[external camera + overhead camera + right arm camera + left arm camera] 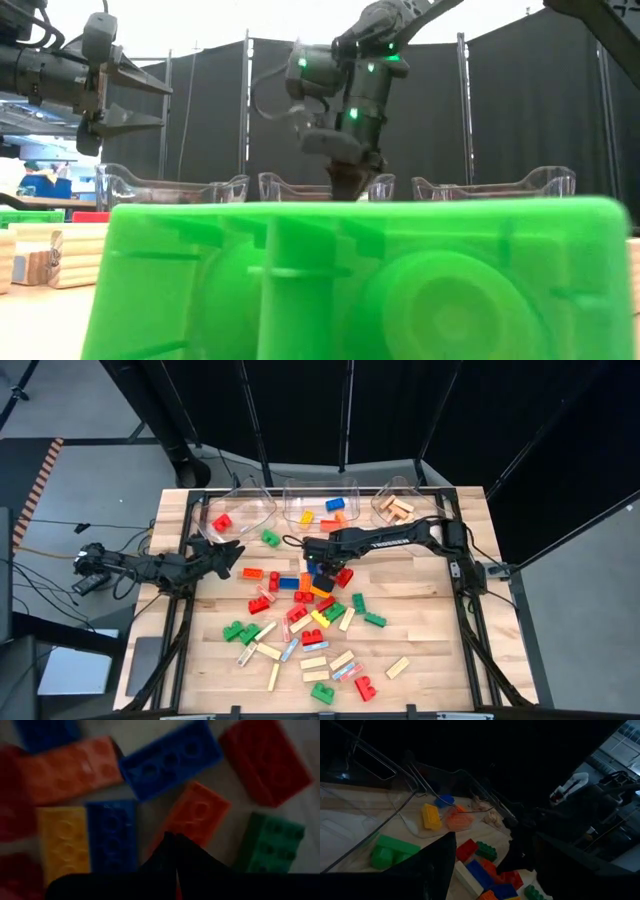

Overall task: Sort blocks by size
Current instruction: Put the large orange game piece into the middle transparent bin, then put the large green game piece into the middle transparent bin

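Nearest the low camera: green block [350, 280], on its side, hollow underside forward, hiding most of the table behind it. Beyond it, right gripper [322, 572] lowered into the dense middle of the pile on the table [430, 610]. Fingers together in the right wrist view, tips meeting, nothing clamped between them.

Directly under those tips: orange brick [197, 817], studs up. Crowded by a blue brick [112, 835] just beside one edge, a longer blue brick [170, 760] beyond it and a green brick [272, 842] near the other side. Whether the tips touch the orange brick: cannot tell.

Left gripper [228, 555] held above the table beside the left bin [250, 500], fingers apart, empty, waiting.

Most blocks loose on the table; only a few inside the three clear bins along the far edge.

Risks, as judged:
- Descending with fingers together likely to push the orange brick aside rather than take it.
- Opening this low likely to shove the blue neighbour, or to catch two bricks at once, so close are they.
- Any sideways sweep likely to scatter the pile toward the table edge.
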Controlling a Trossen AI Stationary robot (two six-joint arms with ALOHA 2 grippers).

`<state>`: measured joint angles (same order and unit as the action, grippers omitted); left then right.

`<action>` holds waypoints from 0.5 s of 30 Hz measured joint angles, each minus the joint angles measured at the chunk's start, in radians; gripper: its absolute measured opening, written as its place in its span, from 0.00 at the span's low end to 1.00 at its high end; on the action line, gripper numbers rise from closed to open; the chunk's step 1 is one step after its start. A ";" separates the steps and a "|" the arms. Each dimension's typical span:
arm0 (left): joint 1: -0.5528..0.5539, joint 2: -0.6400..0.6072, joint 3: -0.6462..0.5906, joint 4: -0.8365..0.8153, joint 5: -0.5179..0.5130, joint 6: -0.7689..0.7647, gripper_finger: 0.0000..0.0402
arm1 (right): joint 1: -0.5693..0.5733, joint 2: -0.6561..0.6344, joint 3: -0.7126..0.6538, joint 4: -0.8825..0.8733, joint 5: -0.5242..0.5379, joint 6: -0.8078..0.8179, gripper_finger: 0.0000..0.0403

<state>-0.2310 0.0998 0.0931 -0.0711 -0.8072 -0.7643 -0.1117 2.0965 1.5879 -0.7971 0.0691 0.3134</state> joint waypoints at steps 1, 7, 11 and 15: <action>0.000 0.000 0.000 0.000 0.000 0.000 0.67 | 0.001 -0.009 0.014 -0.005 0.004 -0.003 0.02; 0.000 0.000 0.000 0.000 0.000 0.000 0.67 | 0.000 -0.092 0.066 -0.024 0.033 -0.008 0.01; 0.000 0.000 0.000 -0.001 0.000 0.000 0.67 | -0.021 -0.168 0.081 -0.019 0.107 -0.029 0.01; 0.000 0.000 0.000 -0.001 0.000 -0.001 0.67 | -0.076 -0.215 0.083 -0.065 0.109 -0.056 0.07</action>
<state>-0.2310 0.0995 0.0933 -0.0720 -0.8072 -0.7652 -0.1881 1.8819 1.6709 -0.8626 0.1786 0.2576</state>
